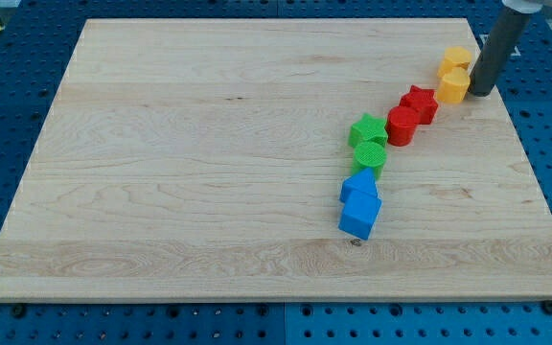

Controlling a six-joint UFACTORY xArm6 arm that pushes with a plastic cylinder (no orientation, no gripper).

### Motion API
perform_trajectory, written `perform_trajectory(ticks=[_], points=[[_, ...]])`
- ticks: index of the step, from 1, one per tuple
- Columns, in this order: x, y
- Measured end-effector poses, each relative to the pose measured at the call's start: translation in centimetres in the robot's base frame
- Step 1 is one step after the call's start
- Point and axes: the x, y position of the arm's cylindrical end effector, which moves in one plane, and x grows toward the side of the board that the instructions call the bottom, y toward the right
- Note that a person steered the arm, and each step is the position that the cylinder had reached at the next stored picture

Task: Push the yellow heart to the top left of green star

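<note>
The green star [368,128] lies right of the board's centre. Two yellow blocks sit at the view's upper right. The lower one [453,86] looks like the yellow heart, and the upper one [456,59] has a more angular shape. My tip [480,93] rests on the board just to the right of the lower yellow block, touching or nearly touching it. The yellow blocks are far up and to the right of the green star.
A red star [420,102] and a red cylinder [402,125] lie in a diagonal line between the yellow blocks and the green star. A green cylinder [370,156] sits just below the green star. Two blue blocks [359,182] [359,216] lie below that. The wooden board [209,172] rests on a blue pegboard.
</note>
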Motion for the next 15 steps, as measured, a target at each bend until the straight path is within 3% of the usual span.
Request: perform_trajectory(ticks=[7, 8, 11, 13, 14, 15], points=[[-2.7, -12.9], [-5.2, -13.8], [-3.9, -13.3], [-2.5, -16.2], [-4.9, -17.0], [-2.9, -17.0]])
